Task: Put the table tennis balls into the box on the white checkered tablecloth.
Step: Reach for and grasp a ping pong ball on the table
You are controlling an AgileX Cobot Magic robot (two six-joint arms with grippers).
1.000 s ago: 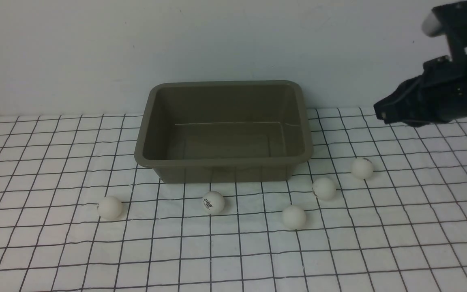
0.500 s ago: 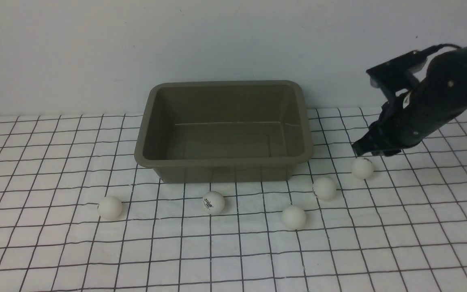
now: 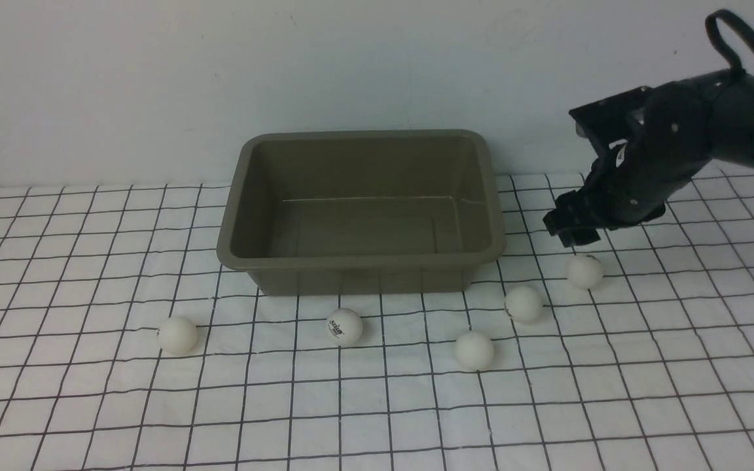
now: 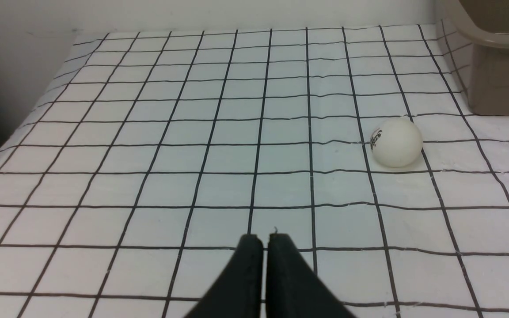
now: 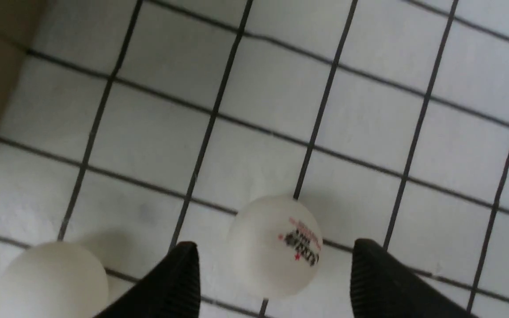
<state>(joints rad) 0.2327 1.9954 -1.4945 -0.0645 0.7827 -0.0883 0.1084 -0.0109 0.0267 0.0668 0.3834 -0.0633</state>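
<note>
Closest in, I get the left gripper (image 4: 263, 239) only through its own wrist camera. Its two black fingers are pressed together with nothing between them, and their bases are cut off by the frame edge. It hangs low over the white checkered tablecloth (image 4: 148, 154). One ball lies ahead of it, its dark print too small to read, and I cannot tell which of the five it is. A corner of the box (image 4: 497, 42) is cropped at the edge.

In the front view all five table tennis balls (image 3: 474, 350) lie on the cloth on my side of the box, none inside it. Nearest is the plain one right of centre. The left-most ball (image 3: 177, 335) and the printed ball (image 3: 344, 326) sit slightly further back, well apart. Another lies beyond to the right, and the furthest ball (image 3: 585, 271) rests off the box's front right corner.

The right gripper (image 3: 572, 234) hovers just above that furthest ball, not touching it. Its wrist view is blurred. There the fingers (image 5: 170, 287) stand wide apart, framing a ball with red and dark print I cannot read. Only the fingertips show. A second ball is half cropped, and a sliver of box wall sits in the corner.

The box stands upright and open, and its front wall hides the near strip of its floor. Behind it is a plain wall (image 3: 154, 78). The right arm runs out of frame.
</note>
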